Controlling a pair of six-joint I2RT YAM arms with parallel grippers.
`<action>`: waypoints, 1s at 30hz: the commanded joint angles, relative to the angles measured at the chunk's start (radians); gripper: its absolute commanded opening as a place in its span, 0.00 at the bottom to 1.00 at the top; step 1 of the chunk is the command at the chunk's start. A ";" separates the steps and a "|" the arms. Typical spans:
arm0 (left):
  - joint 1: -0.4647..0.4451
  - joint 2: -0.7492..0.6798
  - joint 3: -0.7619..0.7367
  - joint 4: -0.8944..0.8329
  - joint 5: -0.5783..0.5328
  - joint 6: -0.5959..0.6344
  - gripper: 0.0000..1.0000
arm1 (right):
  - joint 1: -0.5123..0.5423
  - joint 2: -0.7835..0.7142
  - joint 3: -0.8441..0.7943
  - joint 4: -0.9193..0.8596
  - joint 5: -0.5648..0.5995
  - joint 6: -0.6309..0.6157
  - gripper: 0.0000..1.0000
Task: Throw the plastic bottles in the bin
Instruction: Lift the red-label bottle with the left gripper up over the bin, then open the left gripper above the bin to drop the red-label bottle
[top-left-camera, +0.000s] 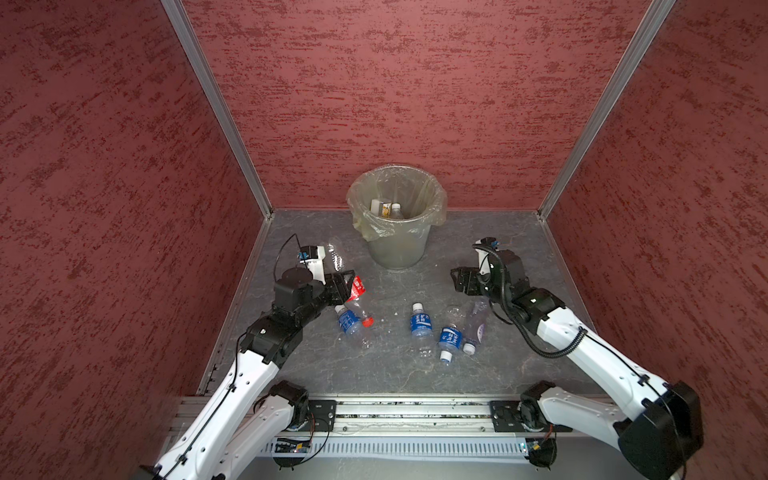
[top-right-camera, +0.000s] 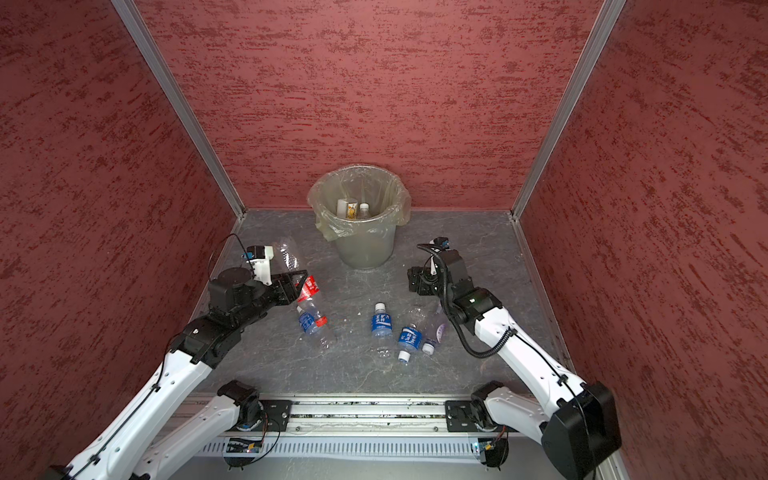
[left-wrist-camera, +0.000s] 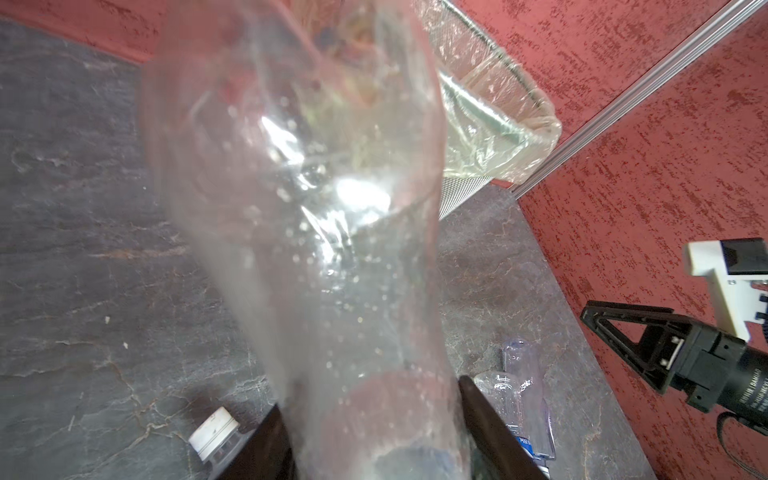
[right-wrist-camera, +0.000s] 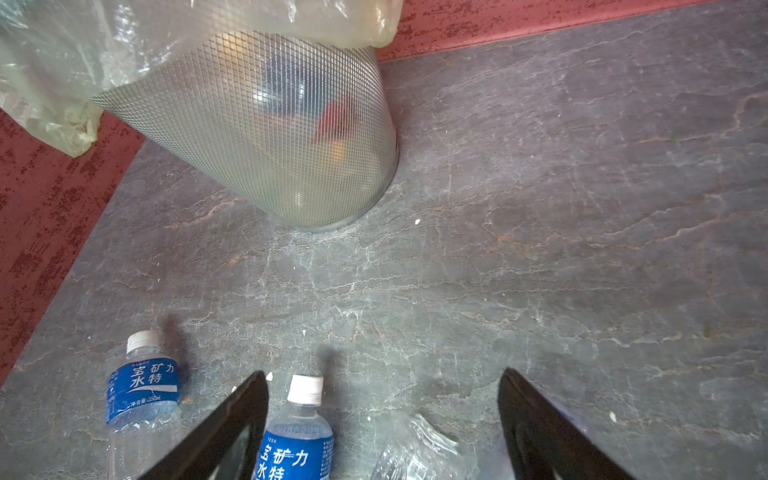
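- At left gripper (top-left-camera: 348, 286): part open round a clear bottle (left-wrist-camera: 291, 208), close by its red label (top-left-camera: 356, 289); gripped round the middle, likely for a body-first drop into the bin (top-left-camera: 395, 249).
- Bottle seemingly lifted off the table (top-left-camera: 395, 374), left of the bin, not yet over its rim; judged mid-carry, more lift needed before letting go.
- Just below the jaws: blue bottle (top-left-camera: 349, 323) lying flat, white cap toward the gripper; red cap (top-left-camera: 367, 321) beside it, owner not clear.
- At right gripper (right-wrist-camera: 382, 372): spread wide, nothing held; hung over the loose cluster, probably lining up the next pick during the left-side delivery.
- Between those jaws, down on the table: second blue bottle (right-wrist-camera: 297, 449), cap toward the bin; crumpled bottle (right-wrist-camera: 415, 444) touching or just beside it.
- Further out in a top view: third blue bottle (top-left-camera: 451, 336) and pale bottle (top-left-camera: 476, 326), side by side, caps away from the bin.
- Bin near the back wall (top-left-camera: 395, 104), between the arms, likely within reach of either; bag (top-left-camera: 365, 224) folded over the rim; capped bottle (top-left-camera: 395, 210) already inside.
- Risk, as judged: thin, droplet-wet plastic, liable to buckle or slip in a tight pinch.
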 joint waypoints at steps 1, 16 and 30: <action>-0.005 -0.023 0.059 -0.029 -0.024 0.057 0.56 | -0.001 0.002 0.018 0.033 -0.011 -0.003 0.87; -0.006 0.042 0.290 0.039 -0.023 0.137 0.57 | 0.000 -0.010 0.016 0.025 -0.001 -0.003 0.88; 0.017 0.708 0.884 0.275 0.107 0.218 0.59 | -0.001 -0.061 0.002 0.009 0.014 0.006 0.88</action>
